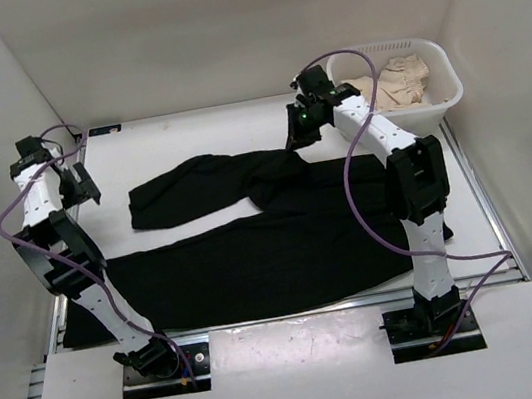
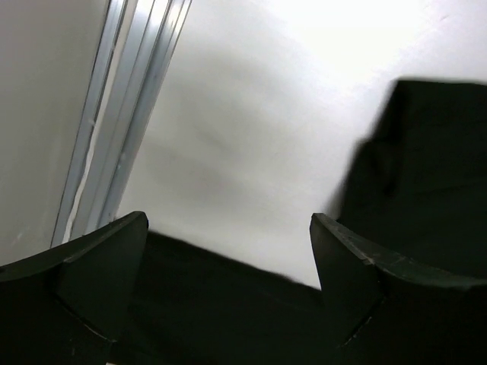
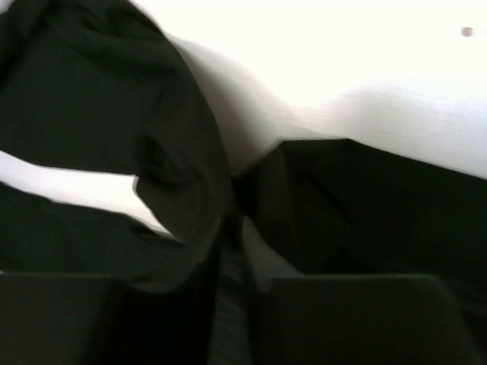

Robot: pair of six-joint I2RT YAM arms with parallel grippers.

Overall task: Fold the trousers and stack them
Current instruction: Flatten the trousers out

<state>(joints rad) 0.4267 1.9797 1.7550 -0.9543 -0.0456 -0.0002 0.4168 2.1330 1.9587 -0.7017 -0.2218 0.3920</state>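
Black trousers (image 1: 255,257) lie spread on the white table (image 1: 186,141). One leg runs along the near side and the other bends up toward the far left. My right gripper (image 1: 299,140) is at the far edge of the trousers near the middle. In the right wrist view its jaws (image 3: 232,251) stand almost together, with black fabric (image 3: 114,114) pinched between them. My left gripper (image 1: 85,188) is open and empty over the table's left side, just left of the upper leg's end. In the left wrist view (image 2: 228,251) black cloth (image 2: 426,175) lies below and to its right.
A white laundry basket (image 1: 438,59) holding a beige garment (image 1: 399,82) stands at the far right corner. White walls enclose the left, back and right. A metal rail (image 2: 114,114) runs along the table's left edge.
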